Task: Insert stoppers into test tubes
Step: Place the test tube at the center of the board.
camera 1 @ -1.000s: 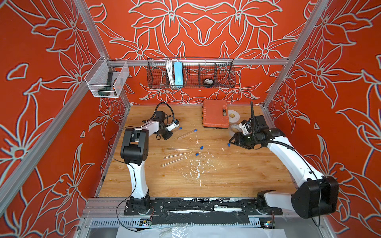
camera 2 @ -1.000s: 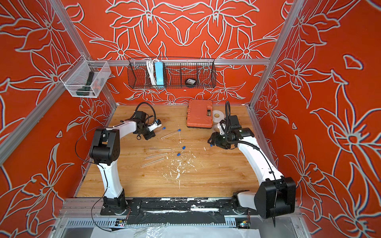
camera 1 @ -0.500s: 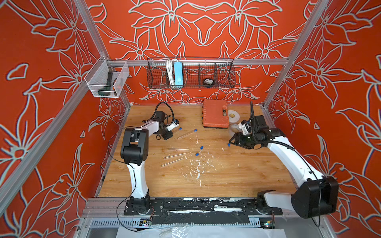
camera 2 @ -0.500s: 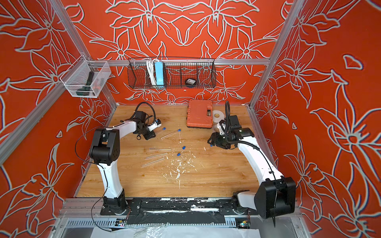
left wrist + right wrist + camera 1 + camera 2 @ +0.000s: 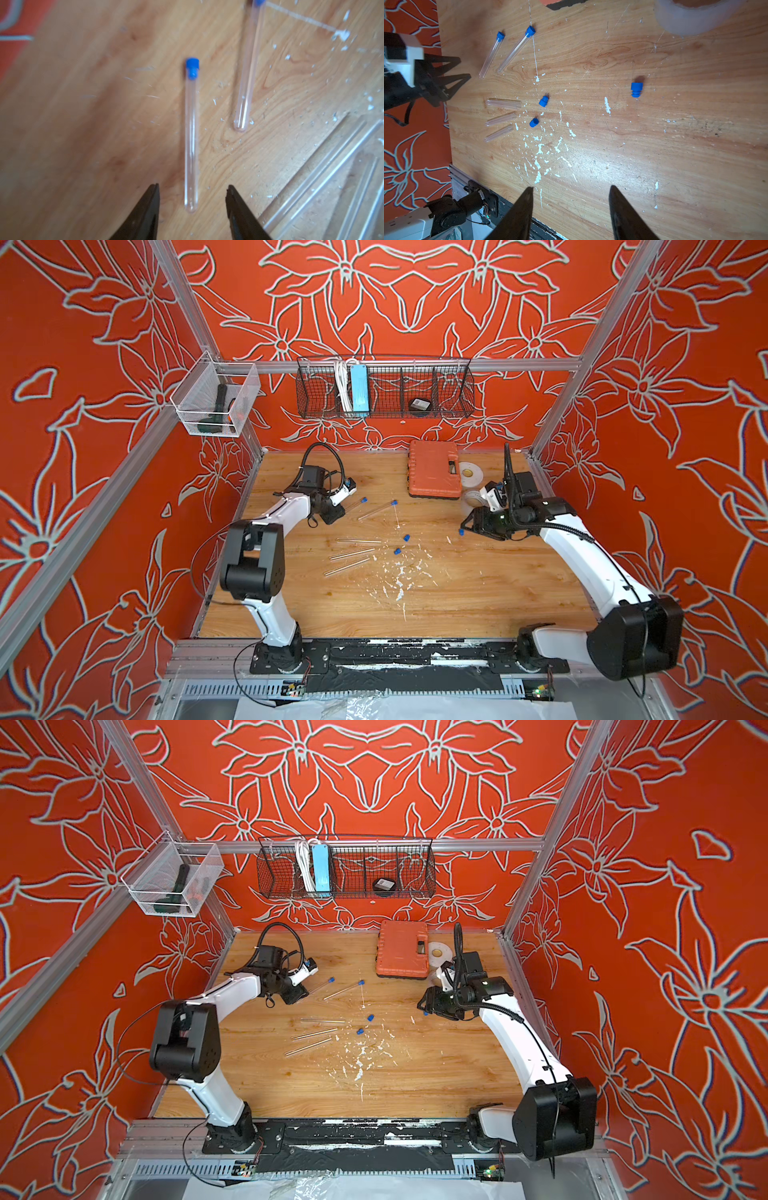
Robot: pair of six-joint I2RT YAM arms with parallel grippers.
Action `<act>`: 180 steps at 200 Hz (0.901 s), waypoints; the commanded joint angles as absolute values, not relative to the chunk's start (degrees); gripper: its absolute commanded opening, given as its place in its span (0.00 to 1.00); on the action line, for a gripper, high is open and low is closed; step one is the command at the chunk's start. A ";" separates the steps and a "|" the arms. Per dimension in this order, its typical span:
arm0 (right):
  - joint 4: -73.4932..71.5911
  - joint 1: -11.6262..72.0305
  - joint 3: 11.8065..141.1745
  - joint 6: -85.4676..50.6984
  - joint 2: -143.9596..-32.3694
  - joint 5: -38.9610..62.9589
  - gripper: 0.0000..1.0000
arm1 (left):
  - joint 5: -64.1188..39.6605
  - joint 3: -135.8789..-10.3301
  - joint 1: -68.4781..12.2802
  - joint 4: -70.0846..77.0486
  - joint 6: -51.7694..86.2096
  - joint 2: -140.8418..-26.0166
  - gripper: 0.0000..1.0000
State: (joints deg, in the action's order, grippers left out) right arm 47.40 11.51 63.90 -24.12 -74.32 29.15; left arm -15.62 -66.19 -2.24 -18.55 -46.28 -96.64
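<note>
Left hand (image 5: 192,185) and right hand (image 5: 571,186) both gaped empty — the slim clear blue-plugged test tube (image 5: 191,135) lay loose on the wooden worktop (image 5: 83,124), so a nudge might roll it away.

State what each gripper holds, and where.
Nothing: the left gripper stands open around a stoppered test tube without touching; the right gripper is open, empty.
</note>
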 commanded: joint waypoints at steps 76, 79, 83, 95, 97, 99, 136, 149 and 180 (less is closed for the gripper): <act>47.26 11.16 63.81 -22.32 -72.65 31.92 0.59 | -23.87 -48.40 -1.92 -6.18 -39.85 -71.20 0.47; 47.28 11.16 63.81 -22.18 -72.54 31.93 0.59 | -24.19 -47.93 -1.93 -6.42 -40.23 -70.73 0.47; 47.36 11.10 63.81 -22.23 -72.51 31.91 0.59 | -24.50 -47.36 -1.93 -6.67 -40.59 -70.04 0.47; 47.37 11.13 63.68 -22.06 -72.46 32.07 0.59 | -25.04 -45.43 -1.93 -7.15 -41.66 -67.85 0.47; 47.42 11.09 63.71 -22.02 -72.43 32.10 0.59 | -25.11 -45.09 -1.93 -7.11 -41.84 -67.37 0.47; 47.43 11.12 63.67 -21.98 -72.42 32.09 0.59 | -25.24 -44.74 -1.89 -7.18 -42.01 -66.98 0.47; 47.39 11.13 63.28 -21.93 -71.97 32.44 0.59 | -27.96 -40.96 -1.93 -8.52 -43.34 -61.88 0.47; 47.45 11.14 63.06 -21.89 -71.73 32.54 0.59 | -29.09 -40.03 -1.98 -10.14 -44.78 -60.68 0.47; 47.22 11.13 62.45 -21.80 -71.11 32.74 0.59 | -29.46 -38.17 -2.85 -14.59 -49.32 -58.61 0.47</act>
